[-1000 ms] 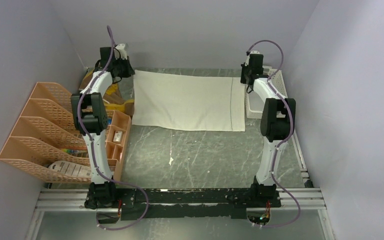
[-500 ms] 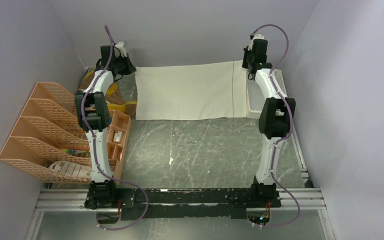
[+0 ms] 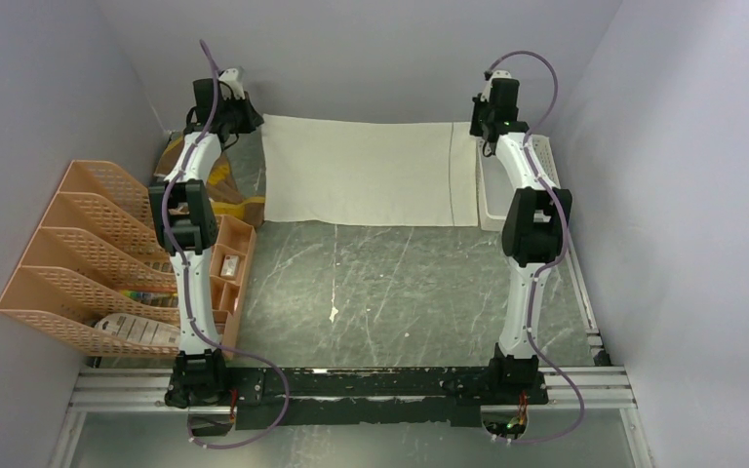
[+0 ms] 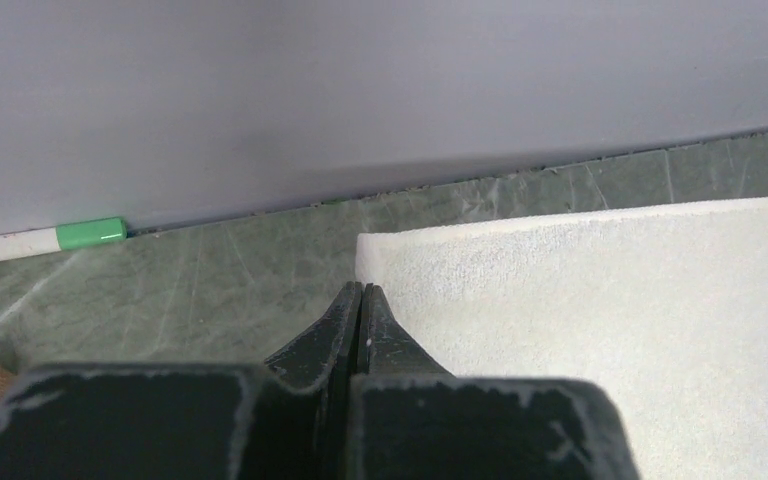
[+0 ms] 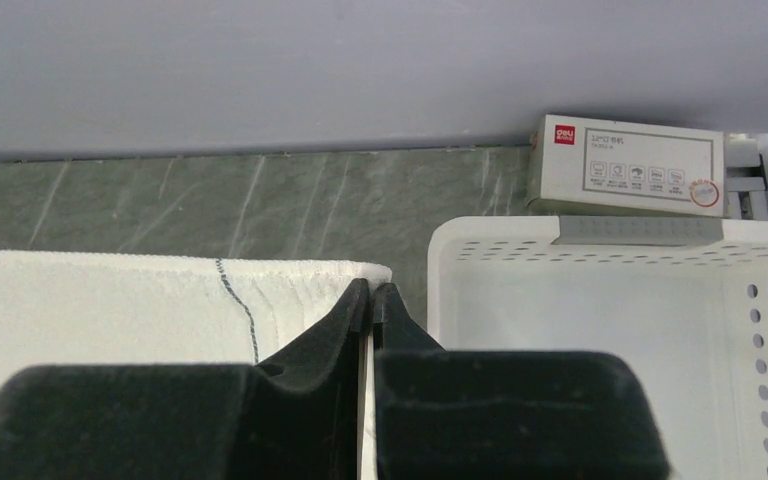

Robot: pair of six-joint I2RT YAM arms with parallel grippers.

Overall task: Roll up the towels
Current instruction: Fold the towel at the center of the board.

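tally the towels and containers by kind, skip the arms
towels: 2 (cream-white towel, brown and yellow towel)
orange plastic organiser: 1 (file rack with side compartments)
white slotted basket: 1
small white box: 1
total: 5

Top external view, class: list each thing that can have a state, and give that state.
cream towel: spread flat, unrolled, far corners pinched.
left gripper: shut on its far left corner.
right gripper: shut on its far right corner.
brown towel: crumpled, untouched.
white basket: upright.
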